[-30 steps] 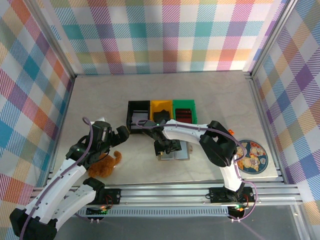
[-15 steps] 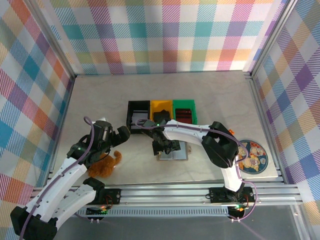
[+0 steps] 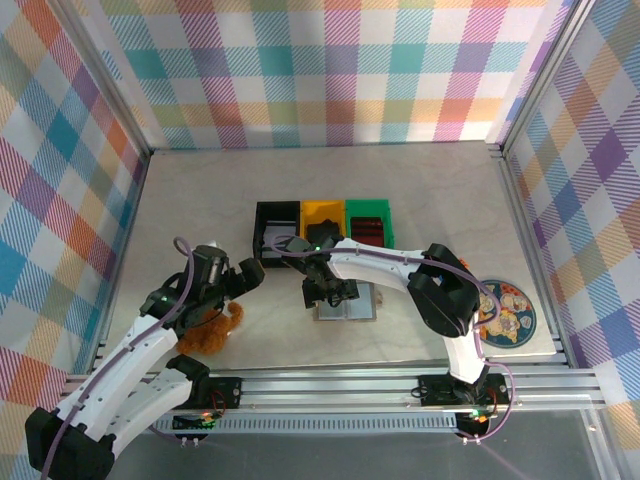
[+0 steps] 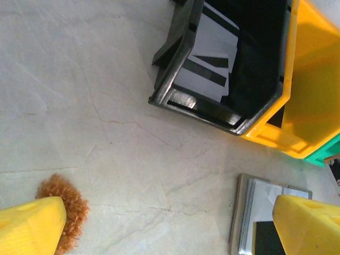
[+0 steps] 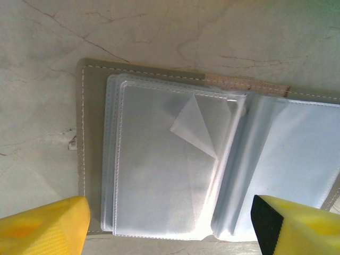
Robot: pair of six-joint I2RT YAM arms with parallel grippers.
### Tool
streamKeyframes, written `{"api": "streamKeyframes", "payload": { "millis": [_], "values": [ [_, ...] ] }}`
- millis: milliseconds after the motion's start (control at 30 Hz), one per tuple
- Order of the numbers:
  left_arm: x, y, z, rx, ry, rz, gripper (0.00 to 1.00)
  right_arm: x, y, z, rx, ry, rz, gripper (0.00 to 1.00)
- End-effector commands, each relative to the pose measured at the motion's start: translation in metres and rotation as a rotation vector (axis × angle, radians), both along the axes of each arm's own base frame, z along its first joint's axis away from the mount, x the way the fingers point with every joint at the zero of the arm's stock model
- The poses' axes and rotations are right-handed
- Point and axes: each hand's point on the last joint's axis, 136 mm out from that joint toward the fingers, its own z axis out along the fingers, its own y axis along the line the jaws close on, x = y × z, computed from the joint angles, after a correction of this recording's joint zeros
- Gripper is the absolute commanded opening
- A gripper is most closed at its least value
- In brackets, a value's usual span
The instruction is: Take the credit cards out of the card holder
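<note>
We saw the left gripper (image 3: 250,276) spread wide above the table (image 4: 79,106), with the black bin (image 4: 174,66) holding a striped card (image 4: 210,40) just ahead of it. The right gripper (image 3: 330,293) hovered with its fingers apart, directly over the opened card holder (image 5: 159,170).

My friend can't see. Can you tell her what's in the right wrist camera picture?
A grey card holder lies open on the pale marbled table, its clear plastic sleeves fanned out and looking empty. The right end effector hovers over it, open, with a yellow finger at each bottom corner.
</note>
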Motion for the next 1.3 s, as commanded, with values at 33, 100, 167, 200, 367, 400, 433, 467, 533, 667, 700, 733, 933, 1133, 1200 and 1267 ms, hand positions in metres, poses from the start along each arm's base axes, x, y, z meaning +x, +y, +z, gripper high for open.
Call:
{"api": "streamKeyframes", "payload": {
  "millis": [33,100,167,200,367,400,433,467,533,667,700,733,933,1133,1200,1267],
  "values": [
    [-0.002,-0.013,-0.006,-0.066,0.013,-0.037,1.0,-0.001,0.002,-0.009,-0.019,0.018,0.017,0.8],
    [-0.005,-0.015,-0.012,-0.08,0.027,-0.041,1.0,-0.001,0.0,-0.008,-0.022,0.009,0.014,0.79],
    [-0.006,-0.016,-0.017,-0.084,0.038,-0.042,1.0,0.0,-0.001,-0.007,-0.015,0.002,0.011,0.77],
    [-0.007,-0.016,-0.018,-0.087,0.043,-0.042,1.0,0.0,-0.001,-0.008,-0.009,0.002,0.007,0.76],
    [-0.008,-0.02,-0.022,-0.108,0.051,-0.048,1.0,-0.001,-0.002,-0.015,-0.031,0.02,0.009,0.76],
    [-0.008,-0.02,-0.023,-0.108,0.052,-0.047,1.0,0.0,-0.002,-0.016,-0.031,0.021,0.009,0.76],
    [-0.008,-0.02,-0.022,-0.108,0.052,-0.049,1.0,-0.001,-0.002,-0.017,-0.03,0.024,0.011,0.76],
    [-0.008,-0.02,-0.023,-0.106,0.054,-0.048,1.0,-0.002,-0.002,-0.017,-0.031,0.026,0.013,0.75],
    [-0.008,-0.021,-0.024,-0.106,0.056,-0.05,1.0,-0.001,-0.001,-0.018,-0.031,0.026,0.012,0.75],
    [-0.007,-0.022,-0.027,-0.105,0.068,-0.055,1.0,-0.001,-0.006,-0.025,-0.057,0.035,0.012,0.75],
    [-0.008,-0.023,-0.028,-0.103,0.072,-0.057,1.0,-0.002,-0.006,-0.026,-0.058,0.038,0.012,0.74],
    [-0.008,-0.023,-0.029,-0.102,0.074,-0.056,1.0,-0.001,-0.007,-0.027,-0.059,0.039,0.009,0.72],
    [-0.007,-0.023,-0.029,-0.098,0.075,-0.056,1.0,0.0,-0.009,-0.028,-0.065,0.036,0.004,0.69],
    [-0.007,-0.024,-0.029,-0.098,0.078,-0.06,1.0,0.001,-0.013,-0.032,-0.076,0.048,-0.003,0.58],
    [-0.007,-0.024,-0.029,-0.096,0.078,-0.062,1.0,0.001,-0.013,-0.03,-0.071,0.044,-0.002,0.57],
    [-0.007,-0.024,-0.029,-0.096,0.08,-0.064,1.0,0.002,-0.014,-0.028,-0.07,0.041,-0.005,0.57]
  ]
}}
